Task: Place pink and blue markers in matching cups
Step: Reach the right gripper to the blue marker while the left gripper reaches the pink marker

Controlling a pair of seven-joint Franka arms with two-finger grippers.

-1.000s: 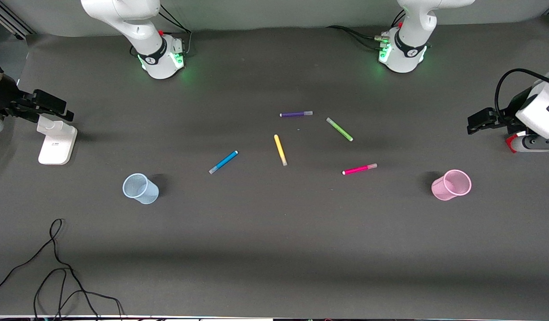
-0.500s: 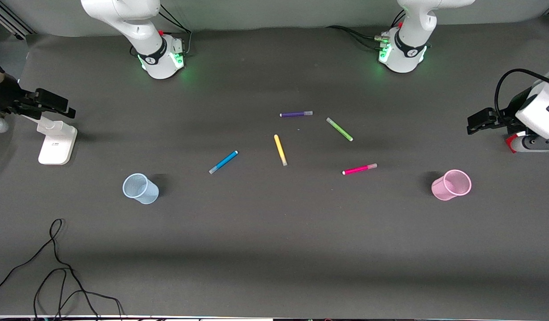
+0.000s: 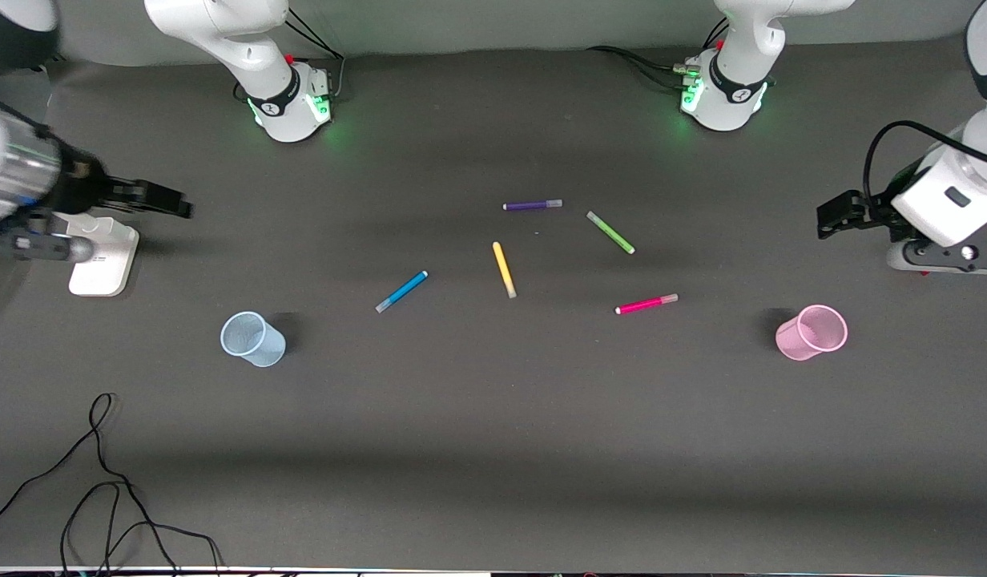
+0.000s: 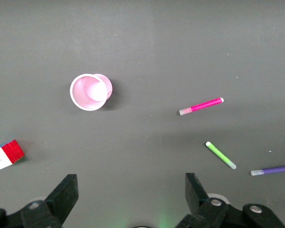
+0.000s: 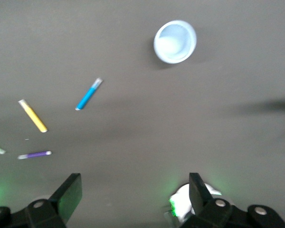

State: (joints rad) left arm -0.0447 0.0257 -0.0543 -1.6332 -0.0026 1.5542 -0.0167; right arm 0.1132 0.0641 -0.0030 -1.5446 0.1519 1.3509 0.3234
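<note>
While both markers lie loose on the surface (image 3: pixel 493 449), bring each spread-open claw down squarely: left claw (image 4: pixel 128 199) onto pink marker (image 3: pixel 646 304), well inward of it near pink cup (image 3: pixel 811 332); right claw (image 5: pixel 133 197) onto blue marker (image 3: pixel 401 291), near blue cup (image 3: pixel 252 339).

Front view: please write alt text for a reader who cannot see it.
Five thin marker pens, blue, yellow, purple, green and pink, lie mid-table between an upright translucent pale blue plastic cup and a matching pale pink cup. Open right gripper and left gripper hover at the table's ends.
</note>
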